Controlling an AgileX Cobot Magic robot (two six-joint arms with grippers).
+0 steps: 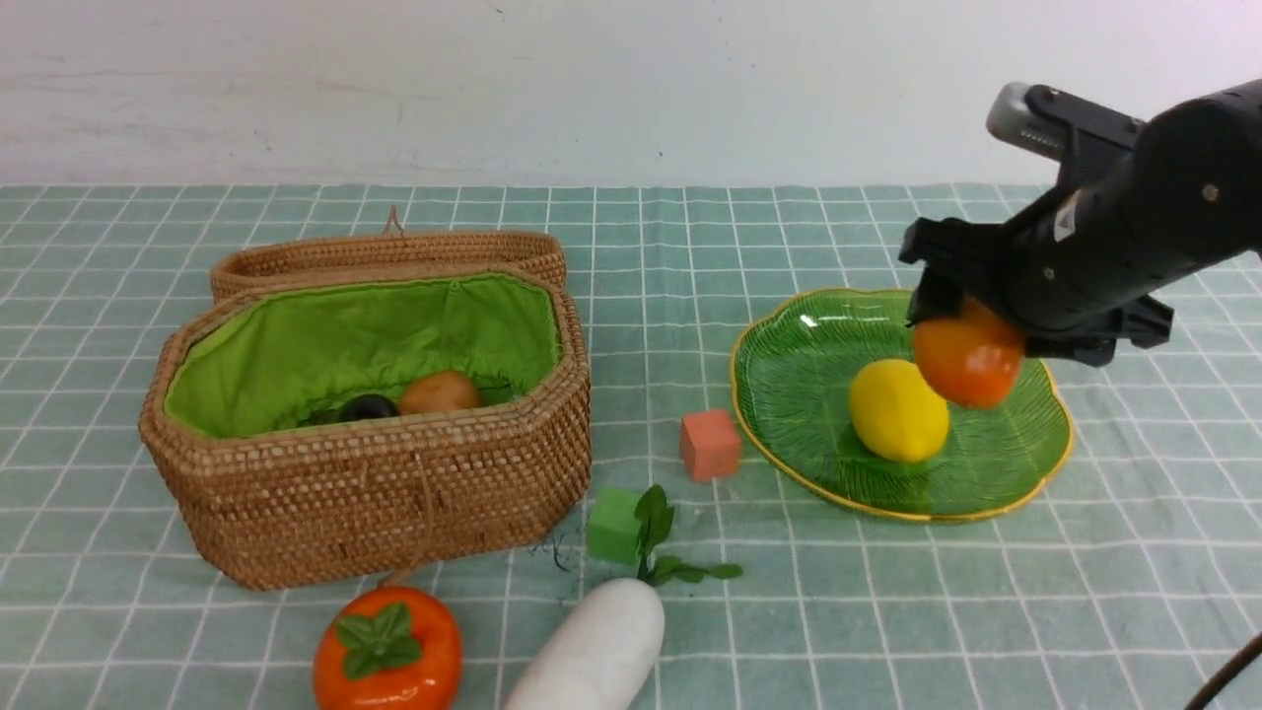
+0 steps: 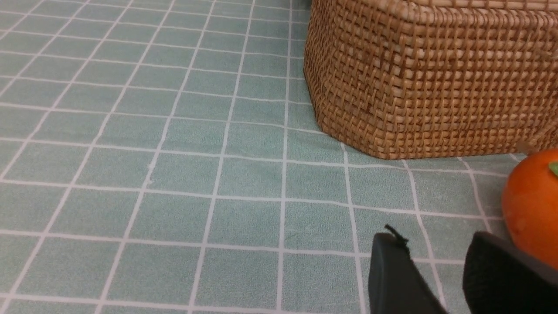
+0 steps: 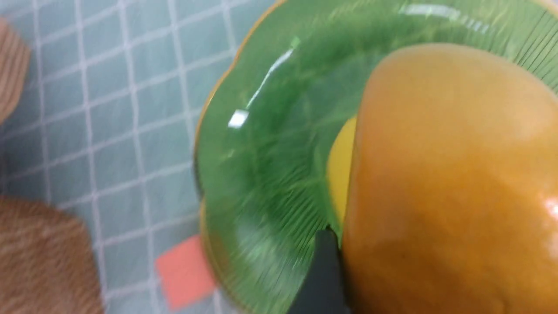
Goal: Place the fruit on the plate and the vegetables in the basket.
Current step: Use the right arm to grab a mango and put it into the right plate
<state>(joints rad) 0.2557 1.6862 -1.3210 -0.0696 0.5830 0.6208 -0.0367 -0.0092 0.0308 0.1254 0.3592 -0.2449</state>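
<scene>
From the front, my right gripper (image 1: 986,330) was clamped on the mango (image 1: 968,367), above the plate (image 1: 799,394) and just beside the lemon (image 1: 897,409). The left wrist view showed my left gripper (image 2: 436,248) spread and empty by the persimmon (image 2: 534,205). The right wrist view showed bare glass beside the lemon, so I judged it best to lower there before letting go gently.

Plain off-white wall (image 1: 592,89) behind, scuffed in places — pale green tablecloth (image 1: 986,611) with white grid lines, even light

Right arm (image 1: 1134,227) aloft, right fingers (image 3: 320,279) around the mango (image 1: 971,360); left fingers (image 2: 392,274) low, apart, empty.
</scene>
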